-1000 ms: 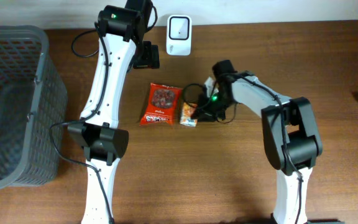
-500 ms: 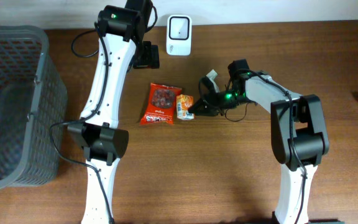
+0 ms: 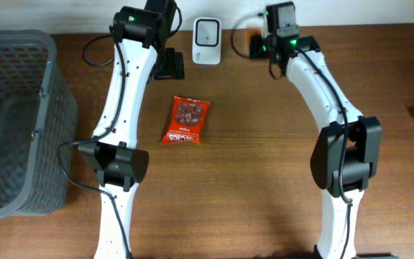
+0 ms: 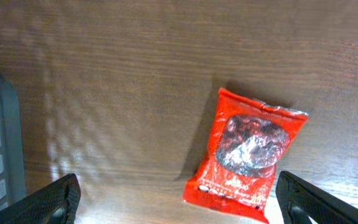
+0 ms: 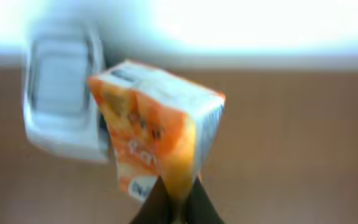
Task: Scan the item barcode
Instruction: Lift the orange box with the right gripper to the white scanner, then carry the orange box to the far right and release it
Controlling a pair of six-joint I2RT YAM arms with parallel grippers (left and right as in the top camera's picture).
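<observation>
At the scanner (image 3: 207,31), outstretched right gripper (image 5: 176,200) pinches packet (image 5: 157,134).

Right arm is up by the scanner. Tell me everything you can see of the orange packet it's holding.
The orange packet is a small, boxy pouch, orange with white panels; its print is too blurred to read, and no barcode can be made out. It looks like glossy plastic film. It is held in the air, tilted, pinched at its lower edge by the shut right gripper. It sits just beside the white scanner; whether they touch cannot be told.
</observation>
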